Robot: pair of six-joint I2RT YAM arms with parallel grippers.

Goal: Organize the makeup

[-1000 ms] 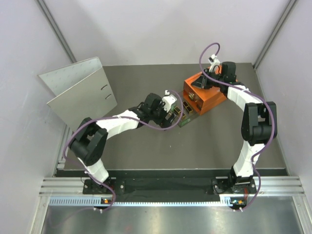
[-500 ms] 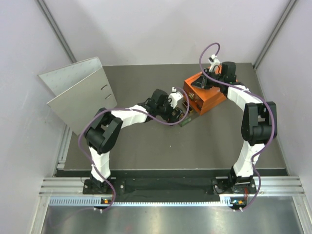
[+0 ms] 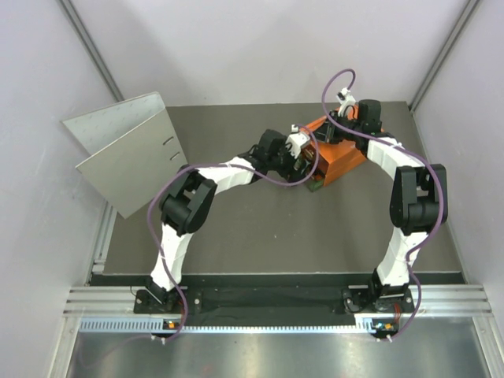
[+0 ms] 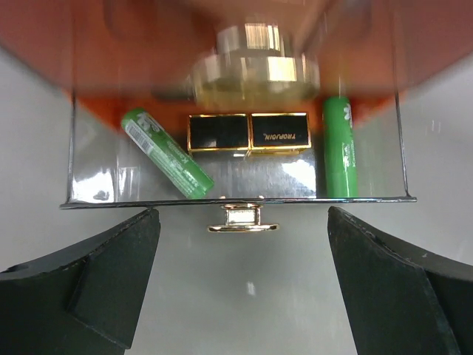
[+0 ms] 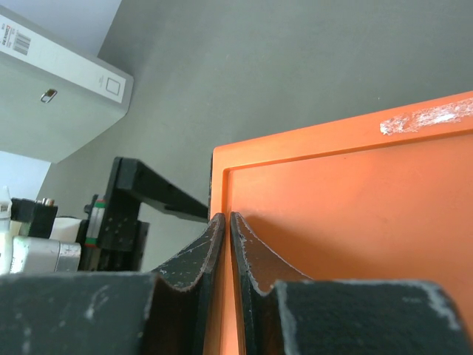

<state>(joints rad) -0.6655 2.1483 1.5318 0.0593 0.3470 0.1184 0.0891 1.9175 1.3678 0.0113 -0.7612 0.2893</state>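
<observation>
1. well, the makeup in view lies in the open drawer (image 4: 236,199) of the orange box (image 3: 350,157). a slanted green stick (image 4: 166,151) is on the left, a black-and-gold palette (image 4: 249,133) sits at the back middle, and a straight green stick (image 4: 340,148) runs on the right. no other makeup shows in any view.
2. the left gripper (image 4: 242,240) faces the drawer front with its fingers spread wide and nothing between them. the small gold knob (image 4: 242,220) sits in the gap, and i cannot tell if anything touches it.
3. the right gripper (image 5: 225,220) has its fingers drawn in to a thin slit, holding nothing. its tips rest at the edge of the box top, probably to steady the box.
4. the sticks look light, stiff and smooth. being round, they will likely roll or slip, so each is best pinched across the middle of the barrel.
5. the slanted stick has free room on both sides. the straight one lies close to the palette, which leaves little space for a finger there.
6. the palette looks flat, hard and glossy, and the pans inside are probably fragile. a gentle hold on two opposite edges suits it, though it sits low and far back under the box.
7. the drawer seems light with thin clear walls. its knob is small, slick metal, so it needs a square pinch.
8. the grey binder (image 3: 126,153) stands well apart on the table (image 3: 236,228).
</observation>
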